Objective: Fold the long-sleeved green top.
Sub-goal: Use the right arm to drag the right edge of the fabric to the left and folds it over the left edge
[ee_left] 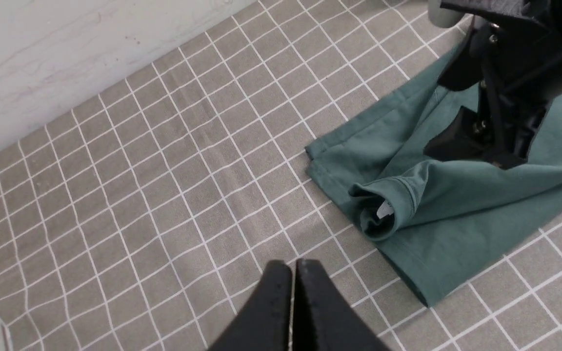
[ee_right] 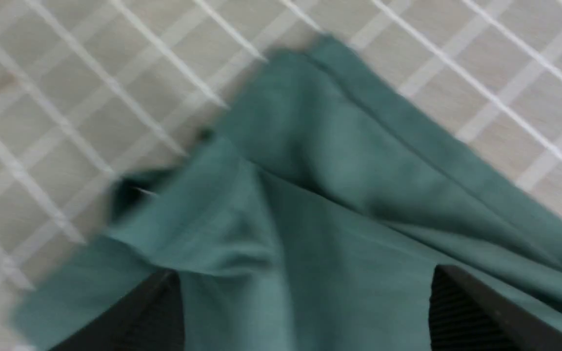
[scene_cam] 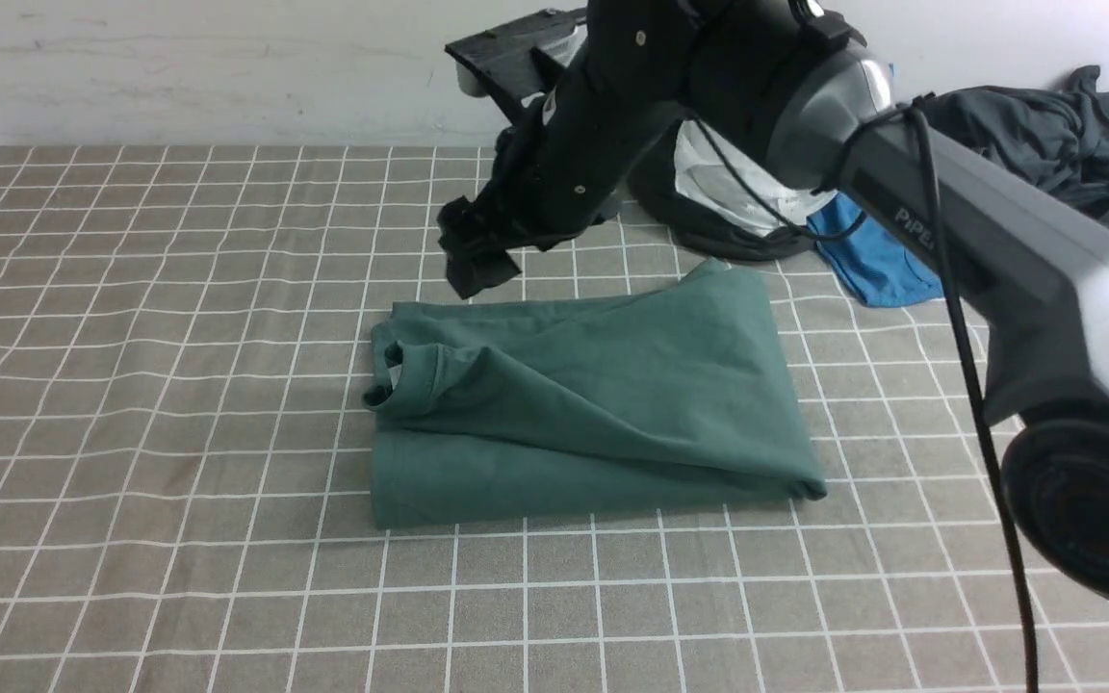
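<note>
The green long-sleeved top (scene_cam: 603, 404) lies folded into a rough rectangle in the middle of the checked cloth. Its ribbed neck (scene_cam: 407, 377) with a white label points left. My right gripper (scene_cam: 479, 262) hangs just above the top's far left corner. In the right wrist view my right gripper (ee_right: 305, 297) is open, its two fingers (ee_right: 476, 312) spread wide over the green fabric (ee_right: 339, 195) with nothing between them. My left gripper (ee_left: 293, 278) is shut and empty, over bare cloth a little short of the top (ee_left: 456, 219). The left wrist view also shows the right gripper (ee_left: 498, 141) over the top.
A bright blue top (scene_cam: 877, 265), a dark grey garment (scene_cam: 1045, 144) and a black and white piece (scene_cam: 728, 207) are heaped at the back right by the wall. The right arm (scene_cam: 997, 241) crosses the right half of the front view. The checked tablecloth (scene_cam: 131, 385) covers the table.
</note>
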